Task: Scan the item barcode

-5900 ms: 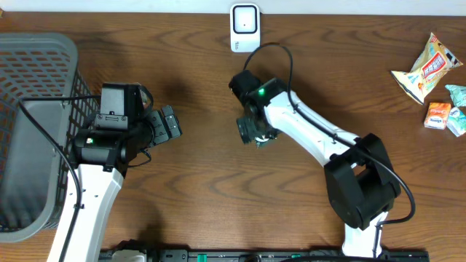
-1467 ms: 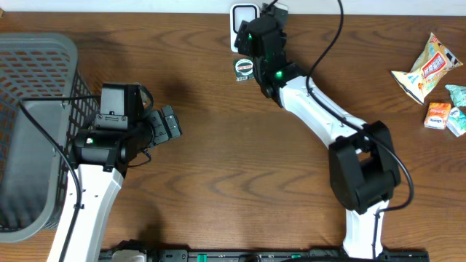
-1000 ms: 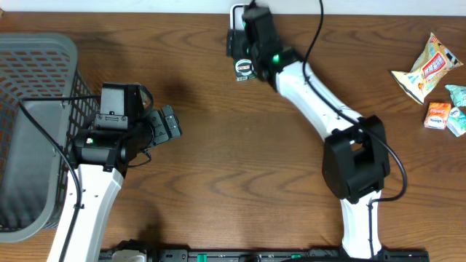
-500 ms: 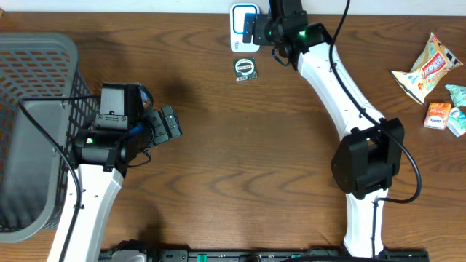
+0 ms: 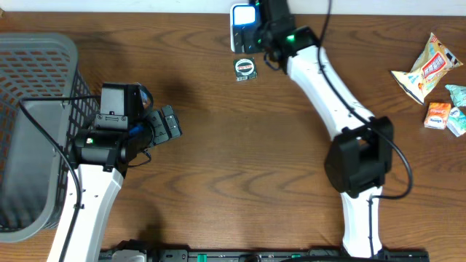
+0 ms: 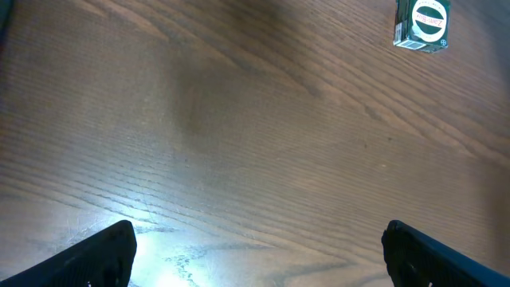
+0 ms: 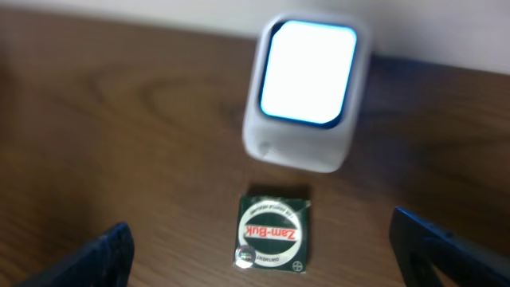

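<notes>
Softly, evenly lit overhead, with faint shadows on the table (image 5: 218,145). Burns out white at the scanner window (image 7: 309,72); blurs throughout the right wrist view. Glares pale low in the left wrist view.

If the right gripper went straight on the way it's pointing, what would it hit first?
Probably the green Zam-Buk box lying flat on the table, centred ahead of the right gripper; the lit scanner stands just beyond. Depth is unclear.

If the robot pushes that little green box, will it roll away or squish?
Probably not roll: the green box has square corners and lies flat on the table, so it would likely slide. It looks like thin cardboard, so a hard squeeze might dent it.
</notes>
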### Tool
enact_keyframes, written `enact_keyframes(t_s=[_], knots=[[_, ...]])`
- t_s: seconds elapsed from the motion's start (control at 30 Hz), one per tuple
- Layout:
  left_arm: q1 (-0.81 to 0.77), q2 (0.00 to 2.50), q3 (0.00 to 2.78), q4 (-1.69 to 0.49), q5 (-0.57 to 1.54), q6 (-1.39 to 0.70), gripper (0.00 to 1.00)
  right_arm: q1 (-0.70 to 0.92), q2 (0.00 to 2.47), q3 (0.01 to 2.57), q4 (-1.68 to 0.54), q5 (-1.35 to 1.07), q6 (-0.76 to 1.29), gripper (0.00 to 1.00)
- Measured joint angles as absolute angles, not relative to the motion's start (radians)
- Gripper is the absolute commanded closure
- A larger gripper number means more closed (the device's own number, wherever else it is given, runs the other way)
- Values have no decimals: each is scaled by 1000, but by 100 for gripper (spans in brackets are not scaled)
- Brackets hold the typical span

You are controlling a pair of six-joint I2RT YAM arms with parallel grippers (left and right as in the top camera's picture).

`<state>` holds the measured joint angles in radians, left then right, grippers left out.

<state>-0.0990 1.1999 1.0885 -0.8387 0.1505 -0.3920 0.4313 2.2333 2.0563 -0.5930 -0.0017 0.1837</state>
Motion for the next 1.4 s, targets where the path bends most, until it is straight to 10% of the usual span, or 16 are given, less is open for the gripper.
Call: enact_keyframes(t_s=[0.8,1.4], knots=[[-99,1200,1089,-839,150,-392,2,466,2458,2054,-598,66,187,9],[-99,1200,1089,-839,150,-392,2,472,2502,2054,-586,111,217,55]])
